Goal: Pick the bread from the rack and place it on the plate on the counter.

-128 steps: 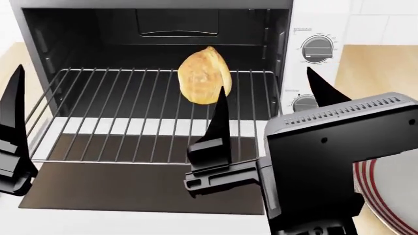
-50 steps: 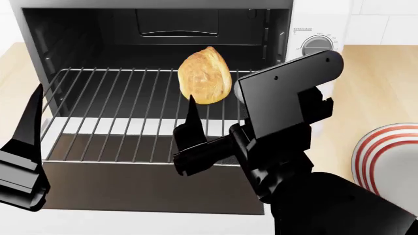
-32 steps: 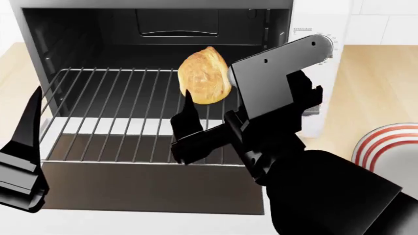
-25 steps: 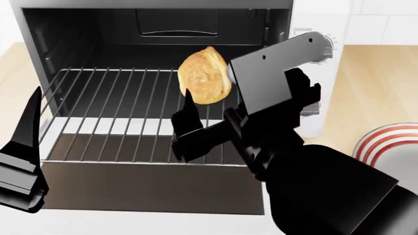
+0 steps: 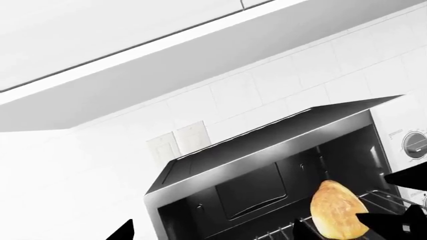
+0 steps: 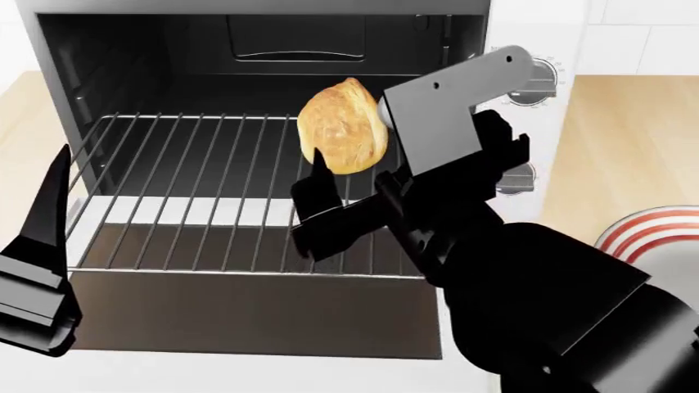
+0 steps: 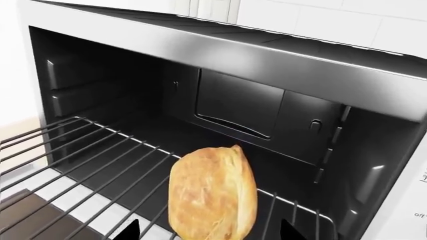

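Right pincer (image 6: 347, 184) is held spread just before the bread (image 6: 343, 126), apparently not touching it. Bread is seen standing on the rack (image 6: 196, 188). Left pincer (image 6: 44, 237) is parked aside; its spread cannot be told.

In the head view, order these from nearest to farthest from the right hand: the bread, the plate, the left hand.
1. The bread: on the rack, just beyond the right hand.
2. The plate: far right.
3. The left hand: far left edge.
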Motion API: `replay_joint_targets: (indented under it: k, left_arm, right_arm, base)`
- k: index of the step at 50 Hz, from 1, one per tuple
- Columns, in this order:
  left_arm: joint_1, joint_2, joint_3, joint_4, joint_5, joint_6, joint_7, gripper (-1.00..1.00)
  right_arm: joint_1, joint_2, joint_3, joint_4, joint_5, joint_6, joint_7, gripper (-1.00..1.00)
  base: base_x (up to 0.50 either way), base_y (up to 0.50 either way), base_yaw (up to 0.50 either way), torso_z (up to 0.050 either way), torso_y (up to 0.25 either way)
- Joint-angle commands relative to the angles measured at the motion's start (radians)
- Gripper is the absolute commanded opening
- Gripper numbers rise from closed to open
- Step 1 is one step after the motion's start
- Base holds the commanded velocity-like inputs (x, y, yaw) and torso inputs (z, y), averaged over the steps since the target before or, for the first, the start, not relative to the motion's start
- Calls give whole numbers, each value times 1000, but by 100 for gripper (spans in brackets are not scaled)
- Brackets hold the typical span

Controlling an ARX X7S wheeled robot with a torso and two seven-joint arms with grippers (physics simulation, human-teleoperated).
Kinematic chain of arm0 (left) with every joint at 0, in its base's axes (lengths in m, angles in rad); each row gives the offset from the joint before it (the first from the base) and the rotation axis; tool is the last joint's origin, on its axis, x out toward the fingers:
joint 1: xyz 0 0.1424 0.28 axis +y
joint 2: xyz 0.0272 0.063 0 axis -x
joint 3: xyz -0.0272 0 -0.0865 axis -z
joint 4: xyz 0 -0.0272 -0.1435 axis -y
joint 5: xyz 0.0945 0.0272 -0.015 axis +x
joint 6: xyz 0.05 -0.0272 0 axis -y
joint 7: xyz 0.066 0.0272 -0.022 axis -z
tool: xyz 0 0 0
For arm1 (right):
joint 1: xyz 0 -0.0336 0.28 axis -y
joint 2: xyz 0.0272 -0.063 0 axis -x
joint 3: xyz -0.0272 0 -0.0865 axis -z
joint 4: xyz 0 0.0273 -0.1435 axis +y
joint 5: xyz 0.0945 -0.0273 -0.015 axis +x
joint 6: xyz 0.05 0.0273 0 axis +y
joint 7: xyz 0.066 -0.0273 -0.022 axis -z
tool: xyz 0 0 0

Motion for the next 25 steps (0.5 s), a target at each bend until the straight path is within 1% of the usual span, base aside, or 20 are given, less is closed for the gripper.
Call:
replay_joint_targets:
  k: [1,14,25]
  left_arm:
    - [-3,-2,9,2,-3,3,-6,100]
    - [-1,-11,13,2,2,10,-1,100]
    - [0,-19,16,6,-1,18,-6,100]
  right_arm:
    - [15,-11,-17,54,-18,-10,-28,100]
    - [41,-40,-44,148,-51,-36,-74,100]
    - [61,-47,-56,163,-53,-28,-85,100]
  base:
    - [0,0,0,0,0]
    - [0,0,0,0,0]
    - [0,0,0,0,0]
